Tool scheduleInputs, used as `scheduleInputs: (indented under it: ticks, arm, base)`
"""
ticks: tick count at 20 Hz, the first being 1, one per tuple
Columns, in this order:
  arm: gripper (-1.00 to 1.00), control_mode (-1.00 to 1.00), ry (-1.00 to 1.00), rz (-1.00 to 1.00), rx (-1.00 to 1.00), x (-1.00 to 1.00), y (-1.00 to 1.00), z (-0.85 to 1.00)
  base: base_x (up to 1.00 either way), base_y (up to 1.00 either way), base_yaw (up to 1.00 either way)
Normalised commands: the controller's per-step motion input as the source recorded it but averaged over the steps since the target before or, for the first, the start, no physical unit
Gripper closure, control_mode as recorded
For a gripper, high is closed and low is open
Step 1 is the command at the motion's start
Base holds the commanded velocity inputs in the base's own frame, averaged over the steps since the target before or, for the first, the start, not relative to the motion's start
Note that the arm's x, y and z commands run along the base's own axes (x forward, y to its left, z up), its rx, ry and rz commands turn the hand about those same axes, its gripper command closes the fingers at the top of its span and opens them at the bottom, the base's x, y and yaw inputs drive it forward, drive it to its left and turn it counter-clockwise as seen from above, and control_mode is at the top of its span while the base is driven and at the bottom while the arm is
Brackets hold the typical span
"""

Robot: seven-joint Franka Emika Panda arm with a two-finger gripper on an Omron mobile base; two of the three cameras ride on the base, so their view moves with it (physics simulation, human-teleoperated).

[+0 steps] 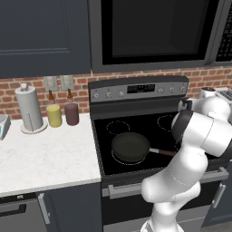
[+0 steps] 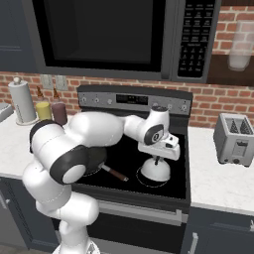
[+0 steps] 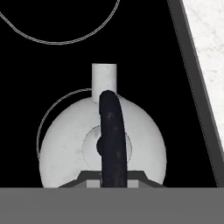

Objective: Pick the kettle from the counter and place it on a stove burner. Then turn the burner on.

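My arm reaches from the base at the near left across the stove, elbow bent high, wrist turned down so that my claw (image 2: 157,159) hangs straight over the kettle (image 2: 155,171). In the hand view the kettle's dark arched handle (image 3: 112,140) runs up the middle between my fingers; whether they are clamped on it or merely around it I cannot tell.

The kettle sits on the near right of the black glass cooktop (image 2: 128,154), its round white body inside the thin grey ring of a burner (image 3: 49,114), with its short spout (image 3: 104,78) pointing toward the far side. A second ring (image 3: 57,41) lies beyond it.

The stove has a grey control panel (image 1: 138,89) with knobs and a display along its back. White counter (image 1: 45,156) runs to the left of the stove, and more counter (image 2: 218,178) to the right. Behind is a red brick wall (image 1: 27,88), with a microwave (image 2: 114,34) above the stove and dark cabinets (image 1: 43,34) to the left.

A dark frying pan (image 1: 130,147) rests on the near left burner, its handle (image 1: 162,152) pointing right, toward the kettle, and passing under my arm. On the left counter, at the wall, stand a paper towel roll (image 1: 29,108), a yellow jar (image 1: 54,115) and a dark red jar (image 1: 71,113). A silver toaster (image 2: 233,139) stands on the right counter, well apart from the kettle.
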Motion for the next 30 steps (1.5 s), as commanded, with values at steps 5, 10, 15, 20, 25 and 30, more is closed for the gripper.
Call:
scheduleInputs:
  ticks: [5,10,15,20,25,30]
  arm:
    - [1.0,-1.0,-0.08,0.0,0.0,0.0,0.15,0.0]
    - [1.0,-1.0,-0.07,0.0,0.0,0.0,0.11,0.0]
    - [1.0,-1.0,-0.09,0.0,0.0,0.0,0.07,-0.15]
    - [1.0,-1.0,-0.1,0.0,0.0,0.0,0.0,-0.31]
    - [1.0,-1.0,-0.1,0.0,0.0,0.0,0.0,-0.3]
    - [1.0,-1.0,-0.06,0.0,0.0,0.0,0.0,-0.04]
  base:
    - [0.0,0.0,0.0]
    - [0.0,0.0,0.0]
    - [0.0,0.0,0.0]
    - [0.0,0.0,0.0]
    - [0.0,0.0,0.0]
    - [0.0,0.0,0.0]
